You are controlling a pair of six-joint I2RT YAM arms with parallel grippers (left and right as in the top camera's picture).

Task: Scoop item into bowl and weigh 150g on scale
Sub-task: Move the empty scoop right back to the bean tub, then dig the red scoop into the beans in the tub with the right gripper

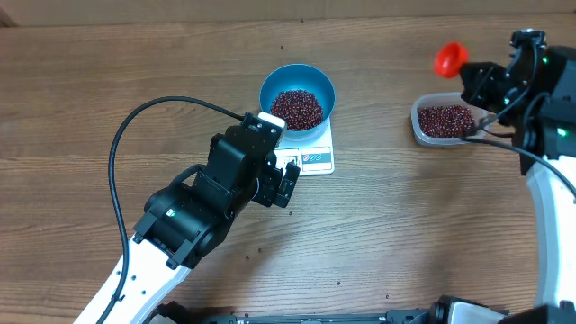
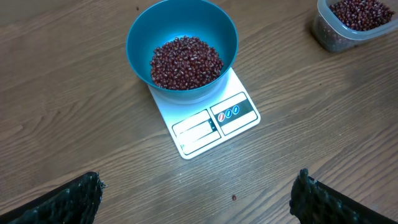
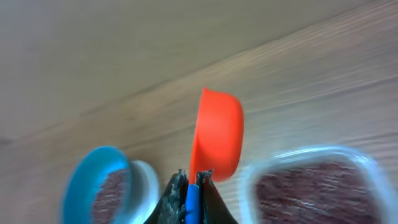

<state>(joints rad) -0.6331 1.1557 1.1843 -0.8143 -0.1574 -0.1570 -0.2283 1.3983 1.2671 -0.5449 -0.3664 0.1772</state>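
The blue bowl [image 1: 266,90] stands on the white scale [image 1: 315,159] and holds a heap of dark red beans [image 1: 297,108]. My left gripper [image 1: 286,184] hovers just in front of the scale, open and with nothing in it. Its wrist view shows the bowl [image 2: 143,31], the beans [image 2: 186,62], the scale [image 2: 199,127] and bare wood between the gripper's [image 2: 199,199] fingers. At the far right, my right gripper [image 1: 477,81] is shut on the blue handle of an orange-red scoop [image 1: 451,58], up beside the clear tub. In the right wrist view, the gripper [image 3: 193,180] pinches the handle below the scoop [image 3: 217,134].
A clear plastic tub [image 1: 418,126] of more beans sits right of the scale, also seen as the tub [image 2: 329,38] and the blurred tub [image 3: 298,155]. One stray bean [image 2: 234,198] lies on the wood between my left fingers. A black cable [image 1: 135,126] arcs over the left arm.
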